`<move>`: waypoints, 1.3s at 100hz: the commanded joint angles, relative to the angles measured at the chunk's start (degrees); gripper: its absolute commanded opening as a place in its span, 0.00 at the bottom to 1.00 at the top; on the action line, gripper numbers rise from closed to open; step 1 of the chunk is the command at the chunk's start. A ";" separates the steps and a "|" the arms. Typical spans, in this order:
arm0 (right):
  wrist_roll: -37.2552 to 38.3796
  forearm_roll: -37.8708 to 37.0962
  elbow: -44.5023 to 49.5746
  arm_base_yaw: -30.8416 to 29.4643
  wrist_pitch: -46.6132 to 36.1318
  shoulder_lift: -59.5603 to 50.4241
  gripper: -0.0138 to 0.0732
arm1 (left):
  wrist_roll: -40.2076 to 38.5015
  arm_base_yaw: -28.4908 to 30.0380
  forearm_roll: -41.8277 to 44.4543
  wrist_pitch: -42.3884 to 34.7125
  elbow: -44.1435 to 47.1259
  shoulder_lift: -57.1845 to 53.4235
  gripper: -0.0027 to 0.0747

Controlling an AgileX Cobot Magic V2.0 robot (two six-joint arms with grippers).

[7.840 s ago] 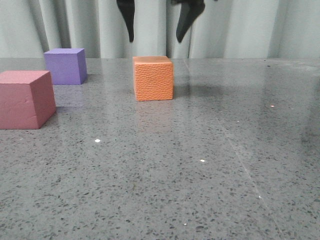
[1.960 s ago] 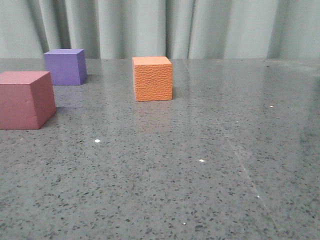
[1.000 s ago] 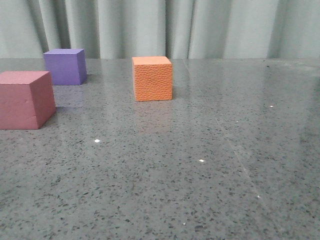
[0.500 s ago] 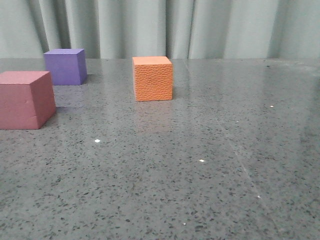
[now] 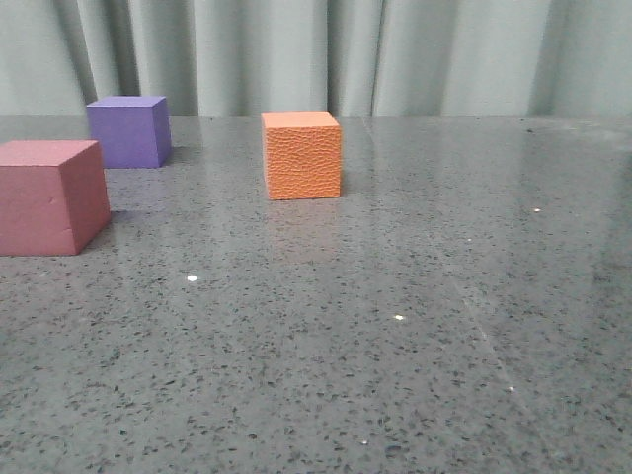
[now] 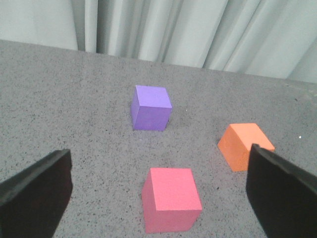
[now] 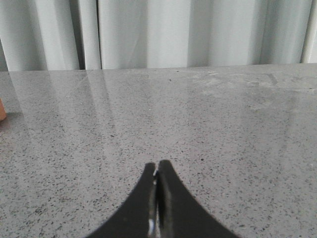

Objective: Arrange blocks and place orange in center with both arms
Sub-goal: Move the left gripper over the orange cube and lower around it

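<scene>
From my left gripper (image 6: 158,198), whose fingers are spread wide and empty above the table (image 5: 415,326), I see the pink block (image 6: 171,206) nearest between them, the purple block (image 6: 151,107) beyond it and the orange block (image 6: 243,146) off to one side by one finger. My right gripper (image 7: 157,198) is pressed closed on nothing over bare speckled stone, with only a sliver of orange at its view's edge, so I judge the left arm the nearer. Pale curtains (image 5: 296,49) back the glossy, flat tabletop.
</scene>
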 commanded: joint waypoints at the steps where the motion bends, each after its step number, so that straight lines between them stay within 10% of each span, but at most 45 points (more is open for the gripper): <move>1: -0.43 0.17 -0.82 -0.33 -5.07 -1.10 0.02 | -0.46 -0.36 -2.81 -5.31 -1.95 0.63 0.88; 49: -0.43 0.17 -0.82 -0.33 -5.07 -1.10 0.02 | 8.33 -1.48 -12.63 -2.26 -15.73 18.93 0.86; 80: -0.43 0.17 -0.82 -0.33 -5.07 -1.10 0.02 | 8.51 -17.24 -11.85 -10.15 -24.67 37.56 0.85; 130: -0.43 0.17 -0.82 -0.33 -5.07 -1.10 0.02 | -27.54 -31.21 19.08 -7.80 -43.33 63.59 0.82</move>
